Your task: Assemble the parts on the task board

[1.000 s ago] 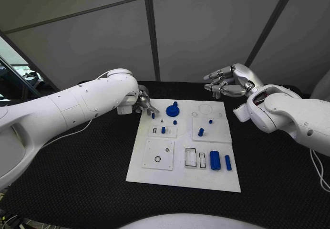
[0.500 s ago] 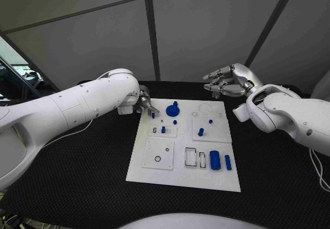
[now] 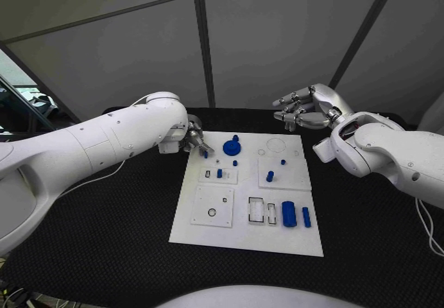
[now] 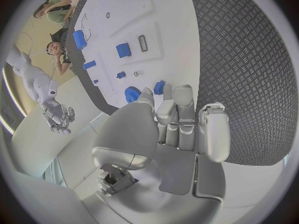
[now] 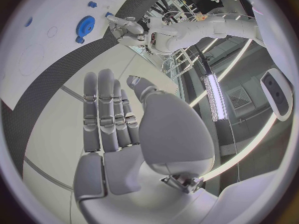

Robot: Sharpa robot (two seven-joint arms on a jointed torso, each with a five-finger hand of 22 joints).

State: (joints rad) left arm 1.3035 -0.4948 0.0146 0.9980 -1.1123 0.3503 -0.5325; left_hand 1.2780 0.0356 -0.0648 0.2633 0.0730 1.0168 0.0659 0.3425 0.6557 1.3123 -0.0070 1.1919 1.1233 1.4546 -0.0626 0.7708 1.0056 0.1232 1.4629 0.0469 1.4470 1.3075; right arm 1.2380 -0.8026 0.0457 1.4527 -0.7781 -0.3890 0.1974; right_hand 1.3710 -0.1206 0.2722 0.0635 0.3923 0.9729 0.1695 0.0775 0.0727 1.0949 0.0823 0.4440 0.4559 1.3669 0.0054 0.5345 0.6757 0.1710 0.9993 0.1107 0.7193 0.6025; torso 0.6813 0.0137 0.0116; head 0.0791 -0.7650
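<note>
The left robot hand (image 3: 194,142) sits at the task board's (image 3: 248,237) far left corner, pinching a small blue part (image 4: 159,87) in its fingertips, just beside the blue gear (image 3: 231,149). That thin pinch could let the part tilt or slip and miss its socket. The right robot hand (image 3: 303,109) hovers empty, fingers loosely spread, beyond the board; blue pegs (image 3: 269,176) stand in holes, cylinders (image 3: 289,214) lie near the slots.

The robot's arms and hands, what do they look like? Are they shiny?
Both arms are smooth, rounded white shells. The left arm has a thin white cable running along it. The left hand and right hand are shiny silver metal, with jointed silver fingers and dark gaps at the joints.
</note>
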